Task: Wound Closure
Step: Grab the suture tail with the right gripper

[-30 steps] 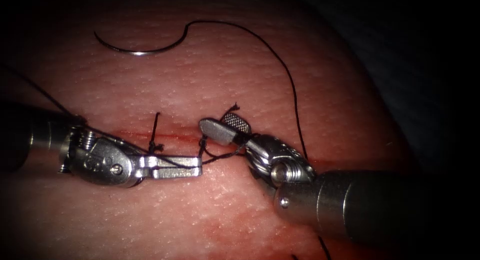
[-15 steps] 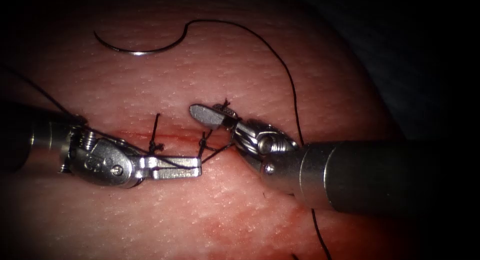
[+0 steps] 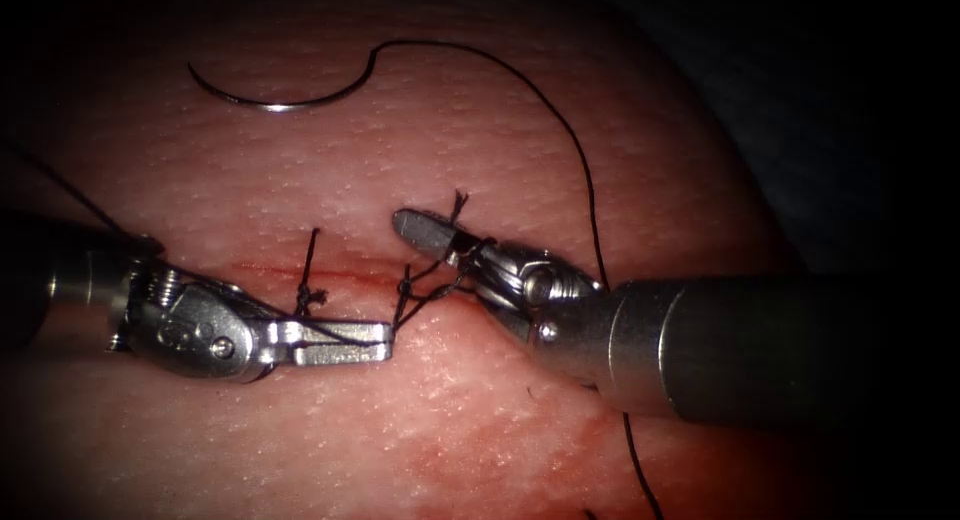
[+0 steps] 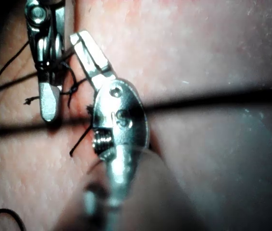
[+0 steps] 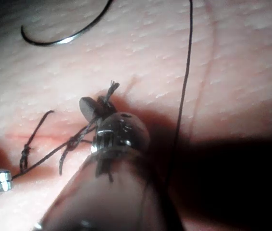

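Observation:
The curved needle (image 3: 275,103) lies free on the tissue (image 3: 480,420) beyond the cut (image 3: 300,272), held by neither tool and not in the tissue; it also shows as the needle (image 5: 61,41). Its thread (image 3: 585,180) arcs right and down past the right shaft. My left tool (image 3: 387,342) is shut on the thread just left of the new knot (image 3: 405,285). My right tool (image 3: 403,223) is shut on the short thread end (image 3: 458,202), whose frayed tip sticks up past the jaws (image 5: 112,89). The left tool (image 4: 78,41) and right tool (image 4: 48,110) lie close together.
An earlier tied stitch (image 3: 310,295) with an upright tail stands on the cut left of the knot. Red fluid (image 3: 470,460) stains the tissue in front. The right shaft (image 3: 720,350) lies low over the tissue's right part.
The right tool's jaws went from open to shut on the short thread end after moving up and left. The left tool drew slightly left with its thread.

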